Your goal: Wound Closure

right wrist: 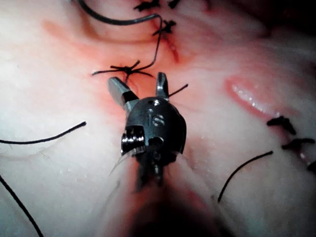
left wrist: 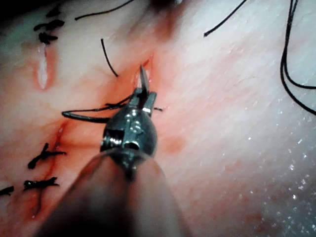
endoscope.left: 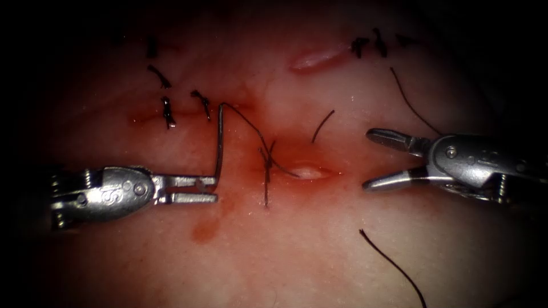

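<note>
Left arm's steel needle driver (endoscope.left: 209, 189): jaws clamped on one end of the dark curved needle (endoscope.left: 219, 142), which stands clear of the pale, red-stained tissue (endoscope.left: 297, 256), left of the cut (endoscope.left: 305, 171). Right arm's steel needle driver (endoscope.left: 374, 159): jaws spread, holding nothing, right of the cut. Black thread (endoscope.left: 251, 126) runs from the needle's upper end to a knot (endoscope.left: 267, 162) at the cut.

backdrop: no walls, floor, furniture or windows can be made out. light: one bright pool falls on the middle of the endoscope view and fades into a dark vignette (endoscope.left: 34, 34) at the corners and along the upper edge. wrist views: strongly lit, pale, with small glints of wet sheen; dark shadow (right wrist: 291, 15) lies along one edge of the right wrist view. surroundings beyond the lit area: cannot tell.
</note>
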### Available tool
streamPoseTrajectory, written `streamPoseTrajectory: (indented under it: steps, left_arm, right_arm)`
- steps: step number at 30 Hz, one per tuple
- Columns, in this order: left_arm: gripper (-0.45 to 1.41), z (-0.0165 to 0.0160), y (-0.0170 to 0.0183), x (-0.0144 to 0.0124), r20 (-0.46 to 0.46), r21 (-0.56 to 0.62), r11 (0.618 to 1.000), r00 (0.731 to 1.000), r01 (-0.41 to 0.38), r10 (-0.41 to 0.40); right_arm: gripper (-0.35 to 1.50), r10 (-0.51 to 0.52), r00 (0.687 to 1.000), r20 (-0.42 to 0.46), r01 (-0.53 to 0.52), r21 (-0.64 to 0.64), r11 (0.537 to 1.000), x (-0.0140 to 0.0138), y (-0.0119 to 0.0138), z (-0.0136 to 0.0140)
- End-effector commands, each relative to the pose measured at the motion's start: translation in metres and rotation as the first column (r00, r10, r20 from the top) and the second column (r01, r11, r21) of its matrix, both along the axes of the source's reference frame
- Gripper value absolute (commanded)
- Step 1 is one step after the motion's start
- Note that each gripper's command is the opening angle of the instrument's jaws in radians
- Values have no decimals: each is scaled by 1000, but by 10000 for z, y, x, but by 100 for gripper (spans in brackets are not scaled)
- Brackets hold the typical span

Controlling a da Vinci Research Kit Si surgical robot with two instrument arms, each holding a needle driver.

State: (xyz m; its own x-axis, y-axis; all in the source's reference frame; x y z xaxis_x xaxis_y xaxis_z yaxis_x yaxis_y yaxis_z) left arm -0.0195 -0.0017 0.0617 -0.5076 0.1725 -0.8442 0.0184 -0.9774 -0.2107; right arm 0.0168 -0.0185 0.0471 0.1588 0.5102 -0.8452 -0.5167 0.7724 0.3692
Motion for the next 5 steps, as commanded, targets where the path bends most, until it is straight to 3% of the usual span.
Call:
streamPoseTrajectory:
  steps: [1,5]
  left_arm:
    - [-45,3,1,-6,1,0,1000,1000,0,0]
    - [-45,1,0,-7,4,3,1000,1000,-2,2]
  right_arm:
    - [146,-3,1000,-1,3,-1,1000,11,2,3]
    - [146,-9,1000,4,9,2,1000,11,1,3]
